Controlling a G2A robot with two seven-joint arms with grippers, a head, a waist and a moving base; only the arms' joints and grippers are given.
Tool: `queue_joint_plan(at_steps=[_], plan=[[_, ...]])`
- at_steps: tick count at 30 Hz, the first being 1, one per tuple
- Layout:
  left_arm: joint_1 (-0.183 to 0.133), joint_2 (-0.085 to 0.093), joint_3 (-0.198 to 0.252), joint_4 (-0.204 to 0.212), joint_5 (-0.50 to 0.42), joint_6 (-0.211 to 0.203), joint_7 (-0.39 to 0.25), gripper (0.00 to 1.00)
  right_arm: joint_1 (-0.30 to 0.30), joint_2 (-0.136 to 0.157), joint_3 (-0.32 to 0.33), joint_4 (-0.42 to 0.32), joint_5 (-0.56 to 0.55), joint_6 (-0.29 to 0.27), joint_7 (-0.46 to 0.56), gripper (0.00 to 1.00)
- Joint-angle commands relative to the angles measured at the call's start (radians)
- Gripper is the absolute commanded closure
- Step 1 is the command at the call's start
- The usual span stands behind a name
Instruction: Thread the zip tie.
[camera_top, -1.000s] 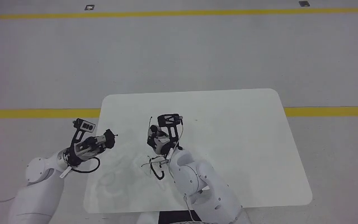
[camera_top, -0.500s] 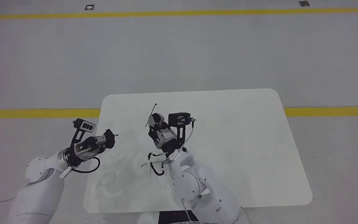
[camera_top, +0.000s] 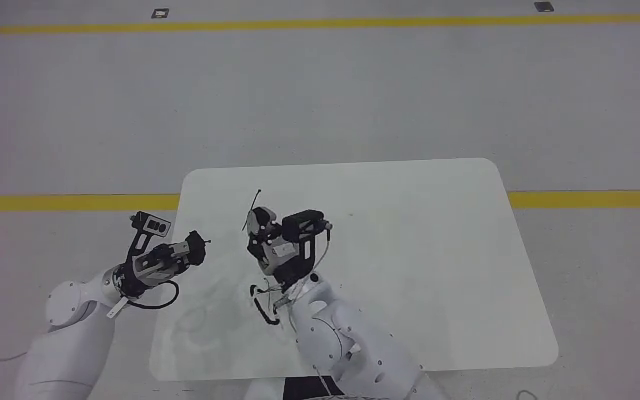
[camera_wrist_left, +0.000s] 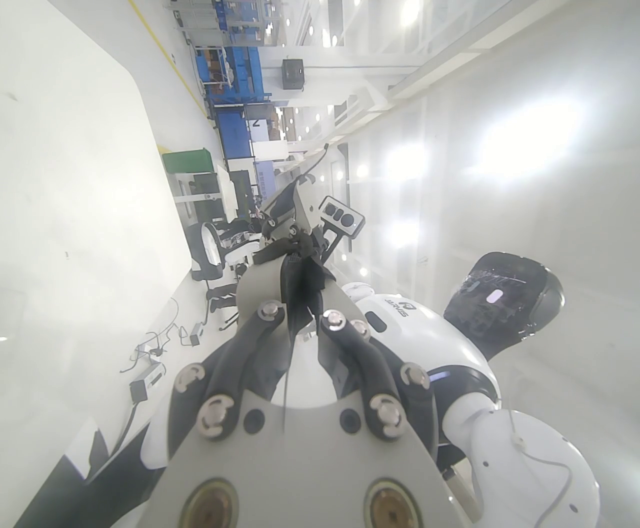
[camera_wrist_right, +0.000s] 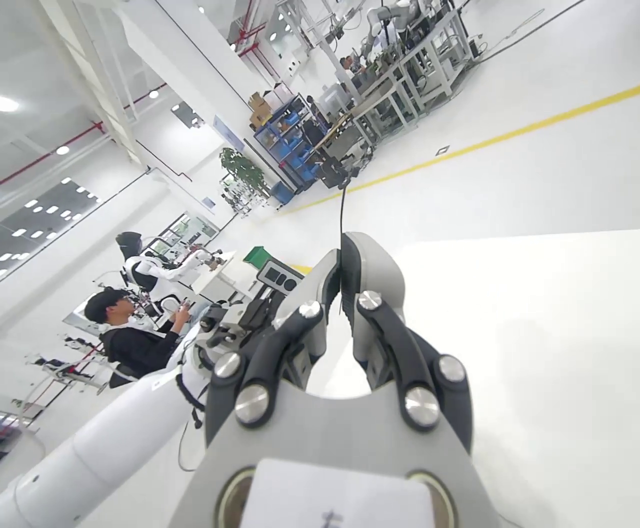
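Black zip tie (camera_wrist_right: 342, 215) in end effector (camera_wrist_right: 343, 260)

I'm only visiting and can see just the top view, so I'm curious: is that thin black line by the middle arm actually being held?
Observer: Yes. The right wrist view shows the right end effector shut on the zip tie, which is pinched between its fingertips.
Operator: Is it gripped by its very end?
Observer: No. A short stretch also shows below the pinch, between the fingers, running toward the palm.
Operator: And the other arm's end effector?
Observer: In the left wrist view the left end effector has its fingers closed together as well.
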Motion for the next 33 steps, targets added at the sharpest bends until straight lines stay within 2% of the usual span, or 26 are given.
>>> queue_joint_plan(at_steps=[1, 5, 8, 15, 18, 27, 33], plan=[[-0.002, -0.001, 0.007, -0.007, 0.010, 0.007, 0.028, 1.00, 0.003, 0.001, 0.004, 0.003, 0.004, -0.006, -0.006, 1.00], [-0.006, -0.005, 0.033, -0.032, 0.038, 0.013, 0.073, 1.00, 0.012, -0.006, -0.012, 0.027, -0.037, 0.024, -0.073, 1.00], [-0.024, -0.009, 0.064, -0.044, 0.060, 0.021, 0.105, 1.00, 0.027, -0.014, -0.031, 0.053, -0.056, 0.061, -0.116, 1.00], [-0.096, -0.018, 0.134, -0.032, 0.103, 0.029, 0.152, 1.00, 0.044, -0.020, -0.050, 0.083, -0.047, 0.099, -0.177, 1.00], [-0.113, -0.022, 0.152, -0.017, 0.117, 0.007, 0.178, 1.00, 0.039, -0.018, -0.047, 0.084, -0.047, 0.104, -0.206, 1.00], [-0.113, -0.023, 0.157, -0.016, 0.131, 0.000, 0.192, 1.00, 0.039, -0.018, -0.045, 0.085, -0.047, 0.101, -0.210, 1.00], [-0.113, -0.023, 0.157, -0.016, 0.131, 0.000, 0.192, 1.00, 0.043, -0.019, -0.055, 0.087, -0.091, 0.101, -0.195, 1.00]])
